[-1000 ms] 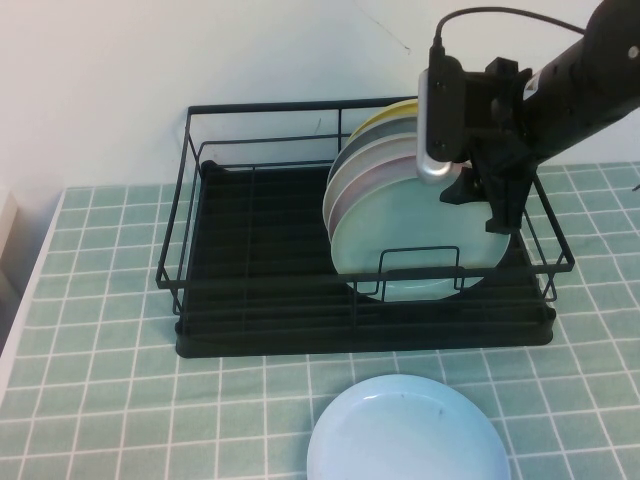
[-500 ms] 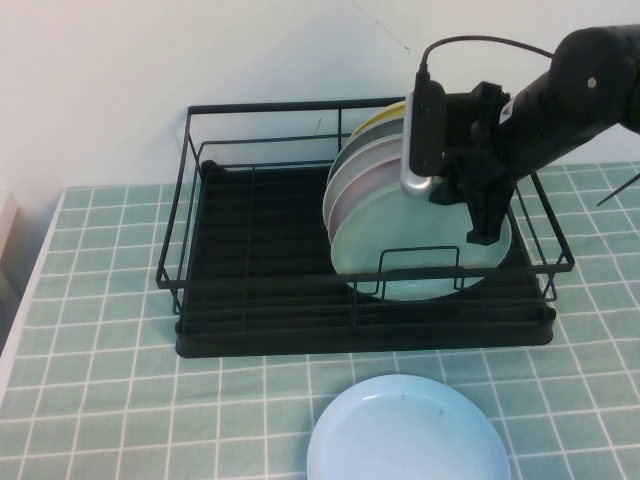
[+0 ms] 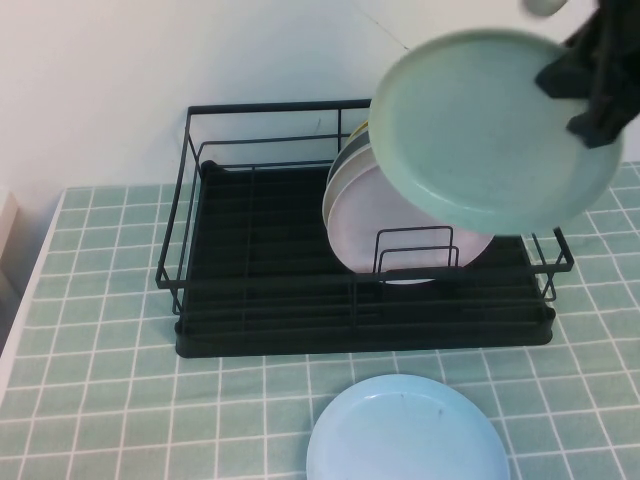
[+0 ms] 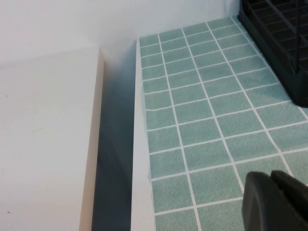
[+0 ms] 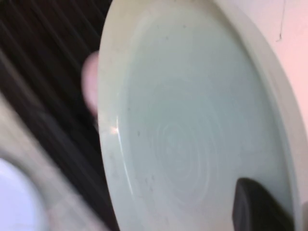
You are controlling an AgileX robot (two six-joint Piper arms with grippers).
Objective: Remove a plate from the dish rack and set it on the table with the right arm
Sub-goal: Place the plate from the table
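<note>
Clearly, the plate (image 3: 490, 125) is held in the air, tilted, above the right end of the dish rack (image 3: 260, 290), gripped at its right edge by the right gripper (image 3: 590, 85), whose fingers are clamped on it. A pale pink plate (image 3: 400, 225) stands foremost in the rack. A light blue plate (image 3: 405, 430) lies on the table (image 3: 100, 400). The left gripper (image 4: 276, 202) is out of the high view, well above table height, its fingers pressed together.

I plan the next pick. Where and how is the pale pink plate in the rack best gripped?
Probably at its top rim, coming from above: the pale pink plate stands on edge in the dish rack, frontmost of the stack, so only its upper edge looks free.
</note>
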